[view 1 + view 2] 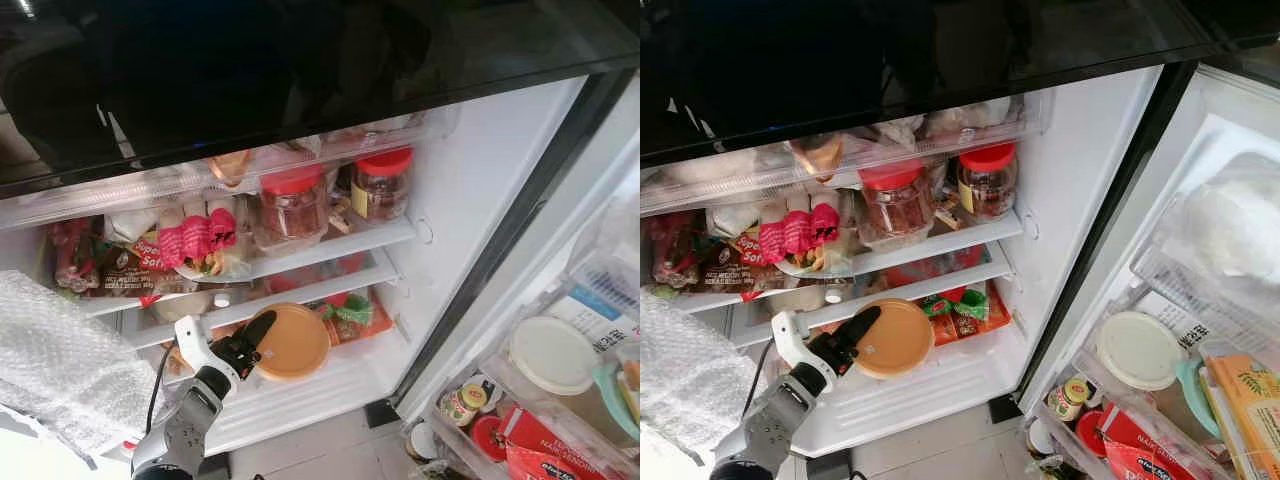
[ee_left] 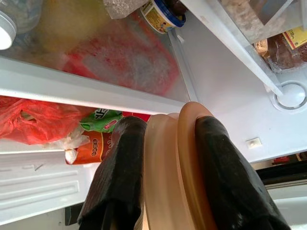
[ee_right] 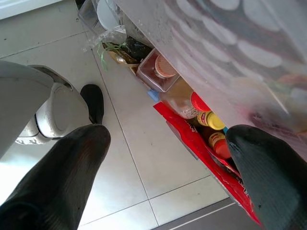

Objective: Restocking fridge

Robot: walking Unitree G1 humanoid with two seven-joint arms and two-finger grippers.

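A: So, what is being counted inside the open fridge point(image 1: 470, 180)?

B: Two red-lidded jars point(image 1: 293, 205) are being seen side by side on the upper shelf point(image 1: 340, 248), and one round orange-lidded container point(image 1: 293, 341) is being held at the lower shelf's front edge.

A: How is the container being held?

B: It is being clamped edge-on by the left gripper point(image 1: 250, 345), one black finger point(image 2: 117, 177) pressed against each face.

A: And the other gripper?

B: In the right wrist view, the right gripper point(image 3: 168, 167) is being shown with fingers spread wide, grasping nothing, above floor tiles point(image 3: 129, 143) and door-bin bottles point(image 3: 211, 122).
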